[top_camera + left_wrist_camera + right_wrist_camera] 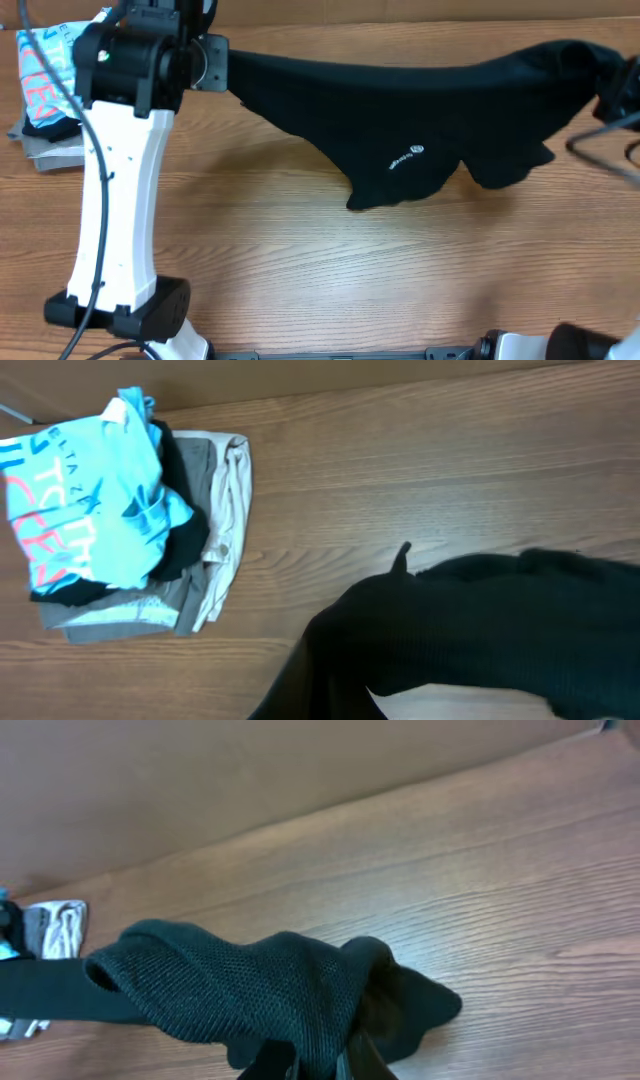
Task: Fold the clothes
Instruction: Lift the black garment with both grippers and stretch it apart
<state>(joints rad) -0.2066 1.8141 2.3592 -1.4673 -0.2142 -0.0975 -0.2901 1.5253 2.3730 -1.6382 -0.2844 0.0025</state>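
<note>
- The black garment [400,90] carries a small white logo [405,157] with a short line of print beside it, on its lower hanging part. The print is too small to be read.
- On the light blue shirt [90,500], which lies to the left of the black garment, dark letters [70,438] run along the top. "ELTA Z" can be read; the rest is lost in the folds.
- Below these, on the same shirt, stand large red letters [40,535]. They are creased and cannot be read with certainty.
</note>
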